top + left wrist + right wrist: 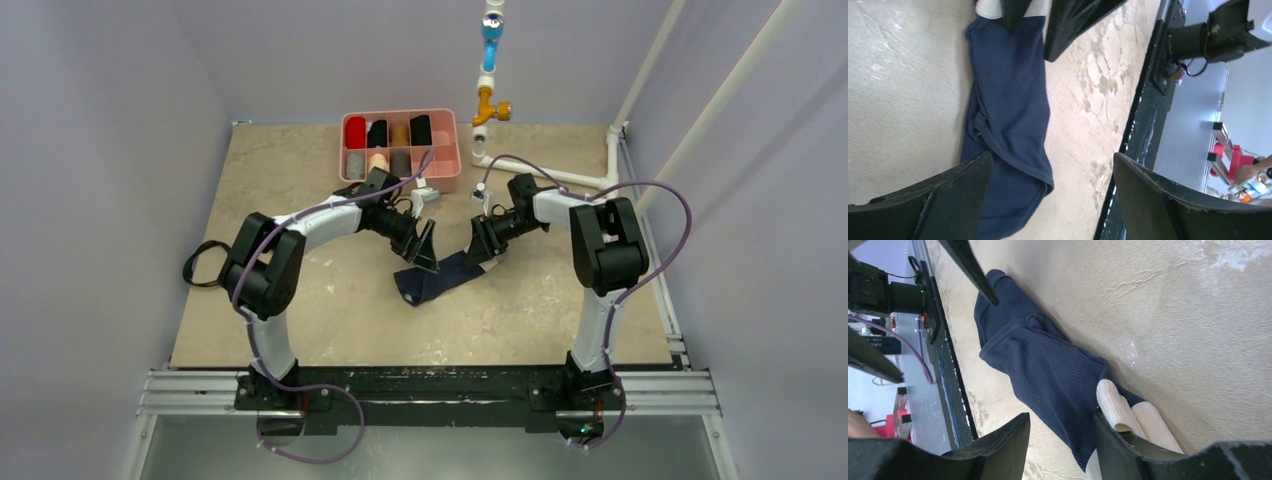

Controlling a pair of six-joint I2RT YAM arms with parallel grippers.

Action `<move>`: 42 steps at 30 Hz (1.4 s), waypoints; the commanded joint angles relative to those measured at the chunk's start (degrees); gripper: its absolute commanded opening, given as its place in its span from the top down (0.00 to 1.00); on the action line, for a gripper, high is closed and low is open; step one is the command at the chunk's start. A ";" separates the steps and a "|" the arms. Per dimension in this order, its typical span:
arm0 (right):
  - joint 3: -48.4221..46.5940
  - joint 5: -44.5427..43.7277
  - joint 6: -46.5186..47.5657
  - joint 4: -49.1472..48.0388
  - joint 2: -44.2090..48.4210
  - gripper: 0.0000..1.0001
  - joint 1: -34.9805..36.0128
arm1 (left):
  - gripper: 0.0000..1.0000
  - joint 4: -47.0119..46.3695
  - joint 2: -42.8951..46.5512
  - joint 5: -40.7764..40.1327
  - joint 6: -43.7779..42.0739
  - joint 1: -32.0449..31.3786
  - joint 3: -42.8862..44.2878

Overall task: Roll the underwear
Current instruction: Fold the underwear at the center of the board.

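Note:
The underwear (440,278) is a navy ribbed garment lying stretched out on the beige table between the two arms. In the left wrist view the underwear (1008,100) runs away from the camera, its near end under one finger. My left gripper (1053,187) stands wide open over that end, holding nothing. In the right wrist view the underwear (1048,370) has a cream band (1118,407) curled up against one fingertip. My right gripper (1060,440) is open, with the fabric passing through the gap and table showing beside it. From above, the left gripper (425,245) and right gripper (487,243) sit at opposite ends.
A pink tray (447,165) with several fabric rolls stands at the back centre. A black strap loop (205,262) lies at the table's left edge. White pipes with blue and orange fittings (490,100) stand at the back right. The black base rail (1143,115) runs close by.

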State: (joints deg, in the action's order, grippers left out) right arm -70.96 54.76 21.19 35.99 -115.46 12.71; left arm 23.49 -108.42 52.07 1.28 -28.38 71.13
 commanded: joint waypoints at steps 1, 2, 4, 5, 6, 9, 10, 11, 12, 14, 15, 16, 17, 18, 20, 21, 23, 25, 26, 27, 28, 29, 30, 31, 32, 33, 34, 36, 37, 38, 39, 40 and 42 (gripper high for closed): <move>3.91 -5.85 -3.72 -3.54 0.65 0.49 1.06 | 0.10 5.19 4.38 4.06 -6.47 0.05 -0.63; 4.20 -5.37 -4.10 -4.14 1.04 0.48 1.07 | 0.10 5.73 4.30 5.46 -6.73 -0.07 -0.64; 4.11 -4.76 -4.47 -4.89 1.78 0.48 1.13 | 0.10 6.72 3.79 7.83 -7.51 -0.53 -0.62; 3.93 -4.68 -4.54 -5.18 2.19 0.48 1.16 | 0.10 7.19 3.33 8.61 -7.83 -1.10 -0.60; 3.64 -4.69 -4.63 -5.21 2.59 0.47 1.18 | 0.10 7.61 3.09 9.00 -8.22 -1.51 -0.63; 2.86 -4.59 -4.66 -5.08 3.88 0.46 1.09 | 0.10 8.15 1.64 9.36 -8.57 -3.40 -0.60; 2.50 -4.58 -4.38 -4.84 4.23 0.46 1.05 | 0.11 8.10 1.00 9.14 -8.32 -3.89 -0.52; 2.30 -4.59 -4.21 -4.66 4.58 0.46 1.01 | 0.11 7.66 0.23 8.95 -7.62 -4.22 -0.39; 2.17 -4.66 -3.96 -4.51 5.00 0.45 0.88 | 0.12 7.11 -0.87 8.44 -6.44 -4.27 -0.27; 1.86 -4.86 -3.02 -3.61 5.61 0.45 0.75 | 0.13 7.91 -2.73 6.93 -5.29 -4.19 0.86; 1.65 -4.72 -1.97 -2.89 5.86 0.44 0.57 | 0.14 8.71 -3.69 5.88 -5.09 -4.14 1.59; 1.66 -4.56 -1.21 -2.35 6.28 0.43 0.35 | 0.15 9.43 -4.54 5.10 -4.95 -4.14 2.43; 1.55 -4.27 -0.36 -1.69 6.55 0.43 0.18 | 0.16 10.70 -5.32 4.26 -5.29 -4.22 3.20; 1.46 -3.92 0.69 -0.84 6.82 0.43 0.01 | 0.16 11.60 -5.98 3.74 -5.36 -4.13 3.57; 1.39 -3.26 3.03 0.81 7.63 0.42 -0.14 | 0.17 12.39 -6.63 2.32 -5.28 -3.86 3.78; 1.32 -2.59 4.40 1.76 8.05 0.42 -0.17 | 0.17 13.19 -6.86 1.52 -5.61 -3.86 4.25; 1.27 -1.72 6.91 3.61 9.20 0.42 -0.22 | 0.18 15.42 -7.59 0.20 -6.69 -3.65 5.35; 0.99 -0.72 10.02 5.86 10.59 0.41 -0.16 | 0.18 17.04 -7.72 -0.67 -7.57 -3.48 6.03; 0.82 -0.37 11.45 7.01 11.39 0.41 -0.14 | 0.18 17.95 -7.72 -1.12 -8.24 -3.40 6.36; 0.70 -0.10 12.89 8.13 12.29 0.41 -0.19 | 0.18 19.06 -7.80 -1.80 -9.15 -3.39 6.98; 0.53 -0.18 14.08 9.37 13.07 0.41 -0.15 | 0.18 20.67 -7.96 -2.68 -10.14 -3.30 7.80; 0.43 -0.41 15.10 10.36 13.82 0.41 -0.16 | 0.18 22.50 -8.26 -3.46 -11.38 -3.20 8.71; 0.29 -0.76 15.81 11.05 14.72 0.40 -0.14 | 0.18 24.36 -8.62 -4.27 -12.63 -3.00 9.79; 0.27 -1.20 16.36 11.54 15.41 0.40 -0.21 | 0.18 26.32 -8.83 -4.99 -13.99 -2.79 10.91; 0.56 -1.52 16.64 11.59 16.30 0.40 -0.19 | 0.18 28.15 -9.17 -5.82 -15.25 -2.43 11.86; 1.09 -1.96 16.64 11.35 17.34 0.40 -0.18 | 0.18 30.12 -9.58 -6.56 -16.57 -2.02 12.94; 1.73 -2.62 16.08 10.82 18.36 0.40 -0.21 | 0.18 32.06 -10.04 -7.60 -18.23 -1.60 13.92; 2.80 -3.72 15.21 9.72 20.27 0.40 -0.14 | 0.18 36.15 -11.05 -9.89 -21.86 -0.85 16.58; 3.15 -4.32 14.82 9.34 21.13 0.40 -0.22 | 0.17 38.41 -11.55 -11.28 -23.86 -0.52 17.72; 3.62 -4.97 14.33 8.85 22.12 0.40 -0.22 | 0.17 40.67 -12.23 -13.02 -25.55 -0.27 19.09; 4.18 -5.82 13.71 8.16 23.00 0.39 -0.19 | 0.17 42.53 -12.69 -14.72 -27.38 -0.01 19.99; 4.71 -6.90 13.18 7.49 24.20 0.39 -0.19 | 0.17 44.06 -13.08 -16.83 -29.13 0.30 21.03; 5.64 -8.65 11.86 5.92 26.49 0.38 -0.20 | 0.17 46.29 -13.78 -21.67 -31.87 0.92 22.76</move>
State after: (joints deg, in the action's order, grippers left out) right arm -67.00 49.91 34.46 44.80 -93.82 12.71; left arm 60.45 -120.88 39.81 -20.97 -28.80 89.80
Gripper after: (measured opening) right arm 0.608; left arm 0.828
